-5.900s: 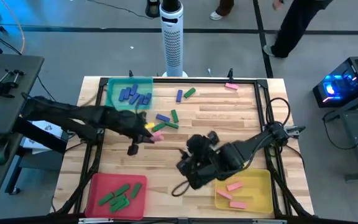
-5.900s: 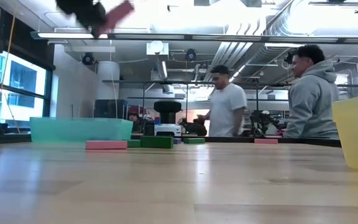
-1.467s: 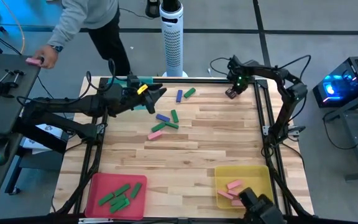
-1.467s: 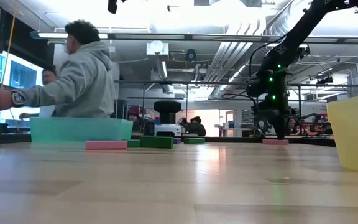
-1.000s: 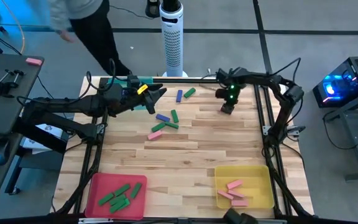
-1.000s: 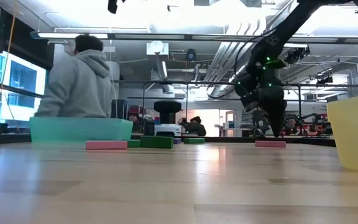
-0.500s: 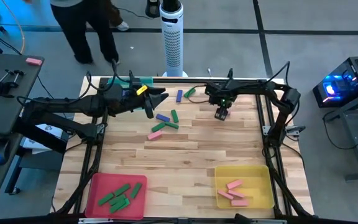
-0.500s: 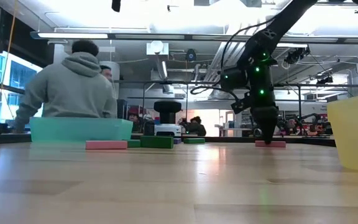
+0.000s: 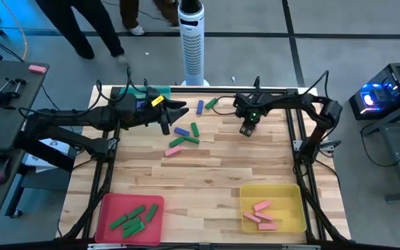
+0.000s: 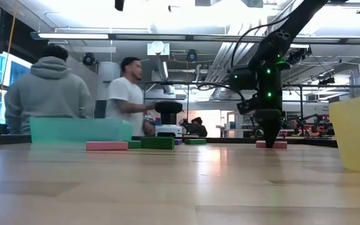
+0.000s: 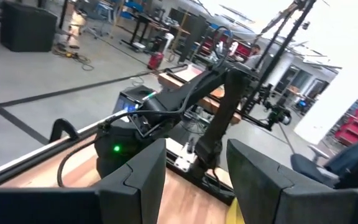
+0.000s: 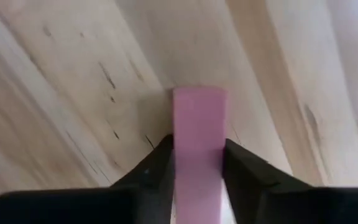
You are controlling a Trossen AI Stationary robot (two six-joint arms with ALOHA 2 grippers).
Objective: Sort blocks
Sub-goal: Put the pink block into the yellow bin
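A pink block (image 12: 197, 124) lies flat on the wooden table at the far right of centre, with my right gripper (image 9: 245, 129) shut on it from above. The low view shows that gripper (image 10: 269, 140) reaching down to the block (image 10: 272, 144). My left gripper (image 9: 166, 126) hangs open and holds nothing (image 11: 194, 168), high above the table beside the teal tray (image 9: 160, 90). Loose blocks lie between the arms: two blue (image 9: 200, 106), four green (image 9: 194, 129) and one pink (image 9: 174, 146). My right gripper pinches the pink block's two long sides (image 12: 180, 155) between its two fingers (image 12: 153, 169). The fingers point down from above and stand across the block. The block lies flat with its underside on the table (image 10: 272, 146).
A red tray (image 9: 110, 208) with green blocks stands at the near left, and a yellow tray (image 9: 290, 198) with pink blocks at the near right. A white tower fan (image 9: 193, 42) stands behind the far edge. People (image 10: 45, 87) stand beyond the table.
My right gripper has gone toward the table's right and far edges and has come down onto the pink block, which stays flat on the table. The people behind the table have shifted about.
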